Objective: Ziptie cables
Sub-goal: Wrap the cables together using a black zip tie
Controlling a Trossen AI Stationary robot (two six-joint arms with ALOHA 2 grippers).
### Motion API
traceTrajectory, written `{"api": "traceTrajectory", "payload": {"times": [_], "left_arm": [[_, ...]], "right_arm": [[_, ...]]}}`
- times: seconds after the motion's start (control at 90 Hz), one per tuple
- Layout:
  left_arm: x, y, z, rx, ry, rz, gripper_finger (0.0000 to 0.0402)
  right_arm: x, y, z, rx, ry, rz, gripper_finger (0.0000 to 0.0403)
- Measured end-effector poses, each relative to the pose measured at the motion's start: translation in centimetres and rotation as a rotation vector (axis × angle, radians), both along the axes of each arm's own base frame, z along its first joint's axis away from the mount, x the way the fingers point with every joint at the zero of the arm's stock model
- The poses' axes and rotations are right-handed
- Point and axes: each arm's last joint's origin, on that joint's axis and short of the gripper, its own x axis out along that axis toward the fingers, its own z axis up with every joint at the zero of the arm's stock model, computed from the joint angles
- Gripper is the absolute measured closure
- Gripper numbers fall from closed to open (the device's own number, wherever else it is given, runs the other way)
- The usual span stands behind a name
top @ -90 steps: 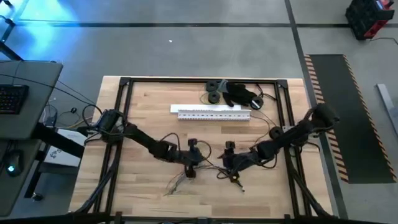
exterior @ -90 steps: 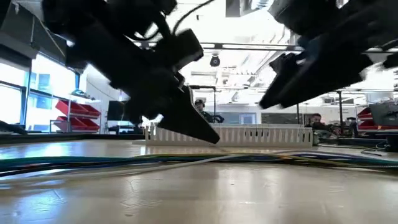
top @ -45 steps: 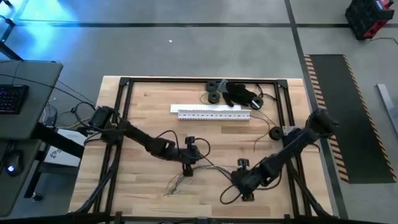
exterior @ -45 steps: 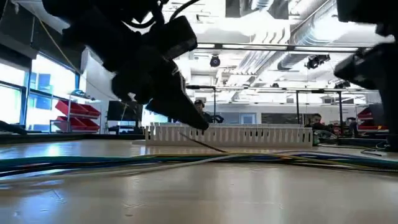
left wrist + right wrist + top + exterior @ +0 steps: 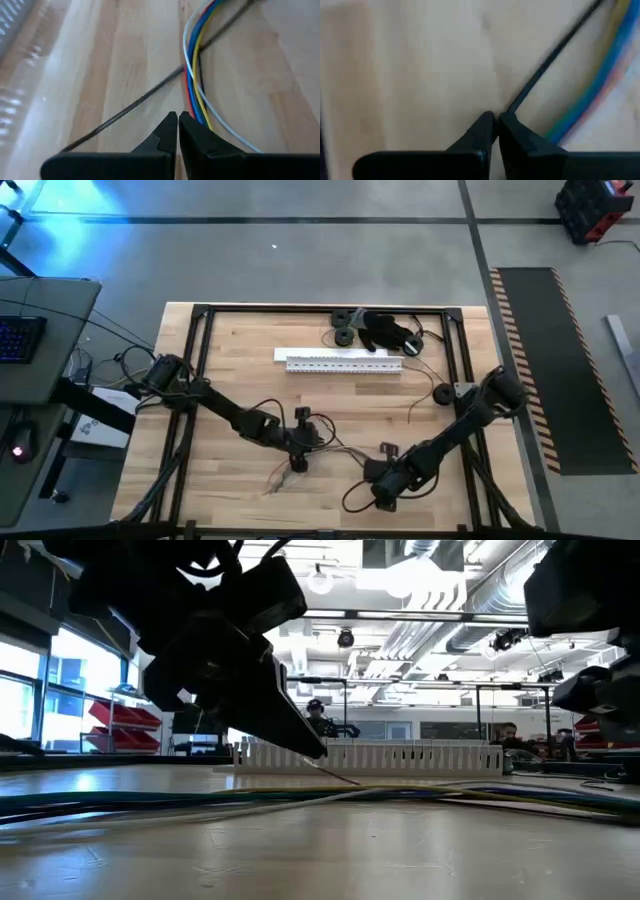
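This is an industrial lab or workshop. Exposed ceiling ducts point(image 5: 420, 635), red storage bins point(image 5: 115, 718) by the windows and a hazard-striped floor mat point(image 5: 545, 360) show it.

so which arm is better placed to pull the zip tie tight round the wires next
Probably the right. The right gripper looks shut on the end of the zip tie, whose strap runs off towards the cables. The left gripper is shut beside the cables, holding nothing.
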Motion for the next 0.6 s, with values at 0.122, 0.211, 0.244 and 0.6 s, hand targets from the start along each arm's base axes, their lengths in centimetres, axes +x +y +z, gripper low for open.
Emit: {"api": "traceTrajectory", "payload": {"times": [0.122, 0.211, 0.244, 0.6], "left_arm": [[0.0, 0.1, 0.0, 0.027, -0.013, 0.035, 0.0402], [0.0, 0.2, 0.1, 0.045, -0.021, 0.065, 0.0402], [0.0, 0.2, 0.1, 0.056, -0.026, 0.075, 0.0401], [0.0, -0.3, 0.4, 0.032, -0.047, 0.039, 0.0402]], "right_arm": [[1.7, -0.2, -0.2, 0.034, -0.098, 0.047, 0.0401], [3.2, -0.7, -1.0, 0.050, -0.158, 0.075, 0.0402], [3.8, -1.0, -1.4, 0.053, -0.176, 0.075, 0.0403], [4.1, -3.5, 1.1, -0.023, -0.188, 0.015, 0.0403]]}}
